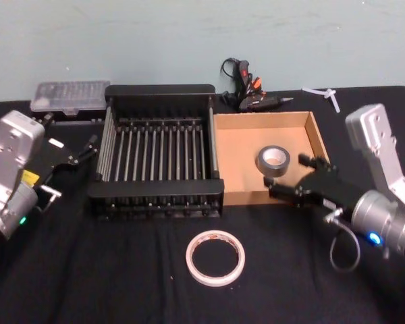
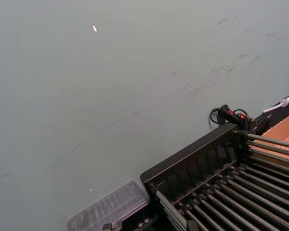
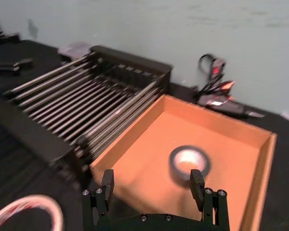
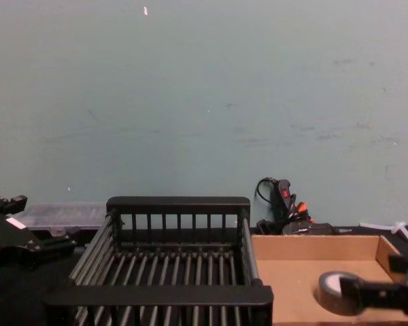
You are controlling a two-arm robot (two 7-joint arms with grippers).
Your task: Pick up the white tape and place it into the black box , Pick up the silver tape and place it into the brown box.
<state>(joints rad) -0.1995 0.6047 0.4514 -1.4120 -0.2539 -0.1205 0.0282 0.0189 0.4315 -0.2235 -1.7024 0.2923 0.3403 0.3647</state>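
Observation:
The silver tape point(image 1: 273, 160) lies flat inside the brown box point(image 1: 239, 145), toward its front. My right gripper point(image 1: 289, 177) hovers open over that box's front right edge, just in front of the roll and holding nothing. In the right wrist view both fingers point(image 3: 197, 179) stand wide apart with the silver tape point(image 3: 189, 162) just beyond them. On the black cloth in front of the boxes rests the white tape point(image 1: 215, 257), flat. The black box point(image 1: 160, 187) holds nothing and stands left of the brown one. Left of the crate, my left gripper point(image 1: 84, 150) is held open and idle.
A glue gun point(image 1: 246, 91) with its cable lies behind the boxes by the wall. A clear plastic case point(image 1: 71, 96) sits at the back left and a white plastic piece point(image 1: 327, 94) at the back right. Bare cloth surrounds the white tape.

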